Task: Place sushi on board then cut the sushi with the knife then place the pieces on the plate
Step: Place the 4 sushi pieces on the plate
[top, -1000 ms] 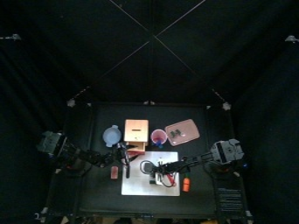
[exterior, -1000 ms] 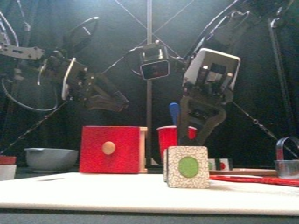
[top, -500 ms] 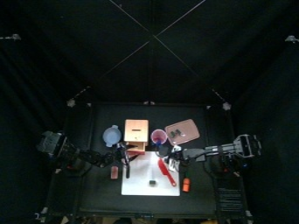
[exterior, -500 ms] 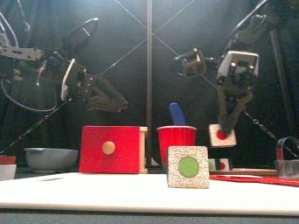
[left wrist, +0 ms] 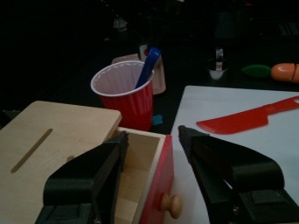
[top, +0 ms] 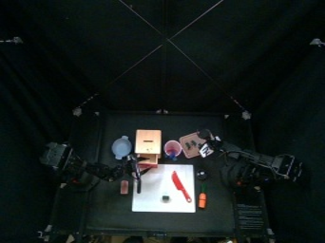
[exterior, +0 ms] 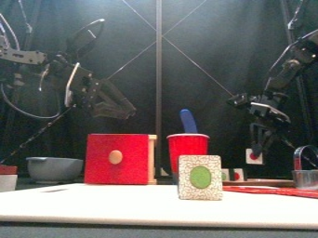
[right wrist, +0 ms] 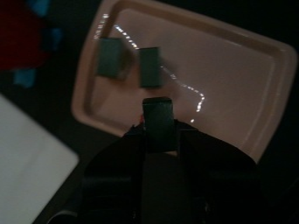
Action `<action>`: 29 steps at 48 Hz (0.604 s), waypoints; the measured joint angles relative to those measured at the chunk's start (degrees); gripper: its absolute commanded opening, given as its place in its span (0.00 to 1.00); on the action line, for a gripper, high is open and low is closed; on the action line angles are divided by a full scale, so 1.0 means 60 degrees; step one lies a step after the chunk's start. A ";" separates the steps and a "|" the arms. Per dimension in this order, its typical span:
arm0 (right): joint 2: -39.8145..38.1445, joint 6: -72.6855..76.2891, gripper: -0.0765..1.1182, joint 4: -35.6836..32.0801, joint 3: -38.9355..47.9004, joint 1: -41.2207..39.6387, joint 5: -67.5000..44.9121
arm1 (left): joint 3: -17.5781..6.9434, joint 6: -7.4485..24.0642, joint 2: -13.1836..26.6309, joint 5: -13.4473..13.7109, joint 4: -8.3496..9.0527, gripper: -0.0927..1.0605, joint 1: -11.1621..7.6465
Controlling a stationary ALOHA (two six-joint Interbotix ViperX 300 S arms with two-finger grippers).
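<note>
While the right pincer [right wrist: 159,131] hangs over the pink plate [right wrist: 251,66], its jaws pinch the held sushi piece [right wrist: 158,112], which shows a red centre in the front view. It doesn't touch the plate. The two plated pieces [right wrist: 111,54] lie in the plate side by side with a small gap between them. The plate sits on the counter [top: 108,204], right of the red cup [exterior: 188,149] and behind the white board [top: 152,185]. The green-centred piece [exterior: 199,177] stands upright on the board near its front edge. The red knife [top: 181,183] lies on the board to the right of that piece. The blue knife [exterior: 187,121] stands in the cup. The left pincer [left wrist: 152,136] is spread and holds nothing, beside the wooden box [exterior: 118,158] at the board's back-left. The blue-grey bowl [exterior: 52,168] is left of the box.
</note>
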 measured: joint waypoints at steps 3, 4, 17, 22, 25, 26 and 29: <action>0.0293 0.0029 0.53 -0.0103 0.0000 -0.0352 -0.0176 | 0.0000 0.0000 0.0000 0.0000 -0.0015 0.83 0.0000; 0.0381 0.0029 0.53 -0.0103 0.0000 -0.0425 -0.0249 | 0.0000 0.0000 0.0000 0.0000 0.0000 0.83 0.0000; 0.1670 0.0029 0.56 -0.0044 -0.0249 -0.0615 -0.0996 | -0.0015 0.0000 -0.0015 0.0000 -0.0015 0.83 0.0000; 0.1860 0.0015 0.64 -0.0103 -0.0322 -0.0688 -0.1011 | -0.0015 -0.0015 0.0000 0.0000 -0.0015 0.83 0.0000; 0.1904 0.0015 0.69 -0.0176 -0.0366 -0.0732 -0.1011 | 0.0000 -0.0015 -0.0015 0.0000 -0.0015 0.83 0.0015; 0.1919 0.0015 0.71 -0.0205 -0.0366 -0.0732 -0.0996 | 0.0000 -0.0015 0.0000 0.0000 -0.0015 0.83 0.0000; 0.1919 0.0000 0.76 -0.0249 -0.0410 -0.0747 -0.0923 | 0.0000 -0.0015 0.0000 0.0000 -0.0015 0.83 0.0000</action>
